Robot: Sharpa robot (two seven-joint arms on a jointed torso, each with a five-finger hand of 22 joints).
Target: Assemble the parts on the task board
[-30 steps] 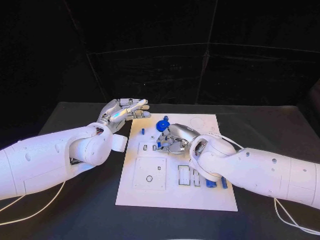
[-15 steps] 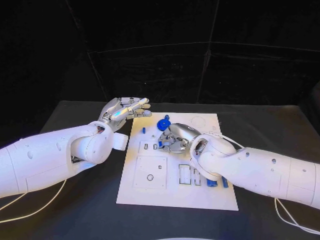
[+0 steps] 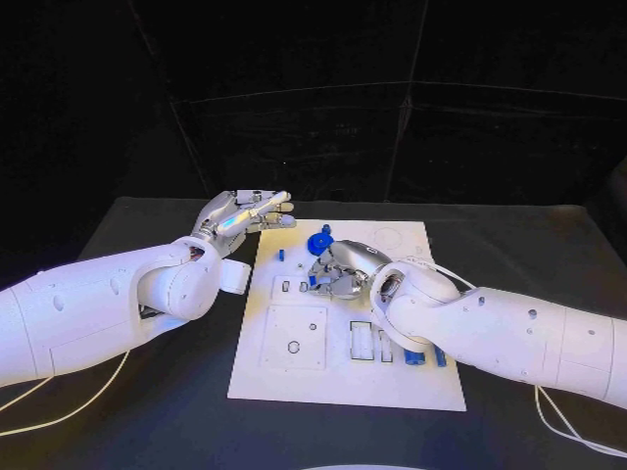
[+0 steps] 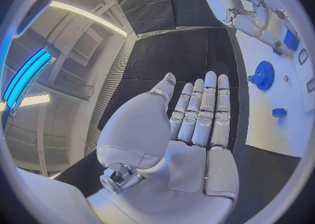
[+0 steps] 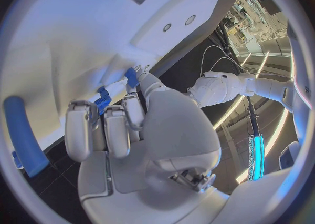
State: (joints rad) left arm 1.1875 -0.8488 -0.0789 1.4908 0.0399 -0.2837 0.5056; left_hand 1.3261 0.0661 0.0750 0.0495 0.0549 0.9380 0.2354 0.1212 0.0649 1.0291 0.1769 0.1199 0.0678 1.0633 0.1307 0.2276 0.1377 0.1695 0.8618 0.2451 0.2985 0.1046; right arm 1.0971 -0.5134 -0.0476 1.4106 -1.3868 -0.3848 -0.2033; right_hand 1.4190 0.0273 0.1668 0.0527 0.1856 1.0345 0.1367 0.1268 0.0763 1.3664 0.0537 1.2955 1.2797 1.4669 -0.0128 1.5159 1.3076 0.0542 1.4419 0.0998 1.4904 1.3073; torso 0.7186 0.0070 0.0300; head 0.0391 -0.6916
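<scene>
The task board [image 3: 345, 382] lies flat in the middle of the black table [image 3: 144, 421], its long side running away from the robot. On its far part, in the head view, a blue gear [image 3: 318, 245] stands just beside the right hand [image 3: 345, 269], and a small blue peg [image 3: 281, 256] sits near the board's left edge. Nearer the robot, two short blue parts [image 3: 424, 358] lie close to the board's right edge, partly under the right forearm, beside a row of narrow rectangular slots [image 3: 361, 342]. A larger square raised plate with two holes takes up the board's left middle.

The right hand is down on the board's far middle, fingers curled inward over the surface. In the right wrist view its fingertips [image 5: 132, 79] meet around a small blue part [image 5: 130, 76] pressed against the white board; it looks pinched there, though the fingers hide most of it. A long blue bar [image 5: 25, 134] shows at that view's rim.

The left hand [image 3: 240, 216] hovers off the board, above the table just beyond the board's far left corner. Its fingers are straight and pressed side by side, palm bare, holding nothing. The left wrist view shows the same flat hand [image 4: 187, 129] with the gear [image 4: 264, 74] and the peg [image 4: 279, 112] on the board beyond it
</scene>
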